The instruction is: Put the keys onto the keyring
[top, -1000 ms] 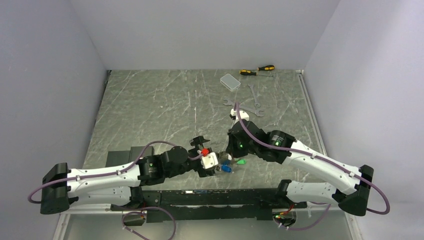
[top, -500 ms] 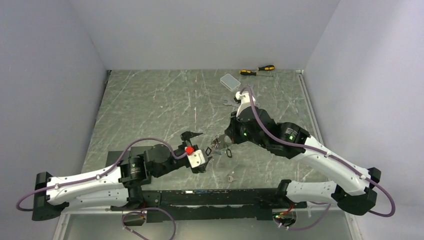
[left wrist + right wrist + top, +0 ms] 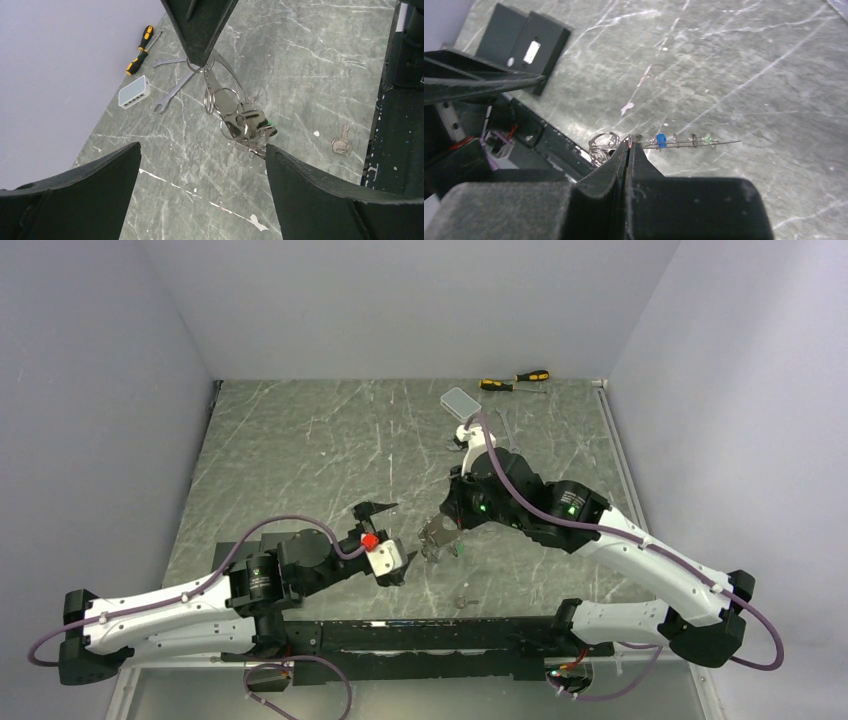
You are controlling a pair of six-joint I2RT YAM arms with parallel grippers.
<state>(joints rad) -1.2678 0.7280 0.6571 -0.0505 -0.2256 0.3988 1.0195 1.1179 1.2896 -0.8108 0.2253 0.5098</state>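
While most keys already hang on the keyring, pinched above the counter by R jaws, one loose key lies near the keyring, base-side; L jaws spread, empty, beside the keyring; prob. one threading left.

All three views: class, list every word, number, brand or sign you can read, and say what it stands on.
No text can be read in any view.
The pale patch on the black block: too blurred to read.
The loose key and the white box: no legible marks.
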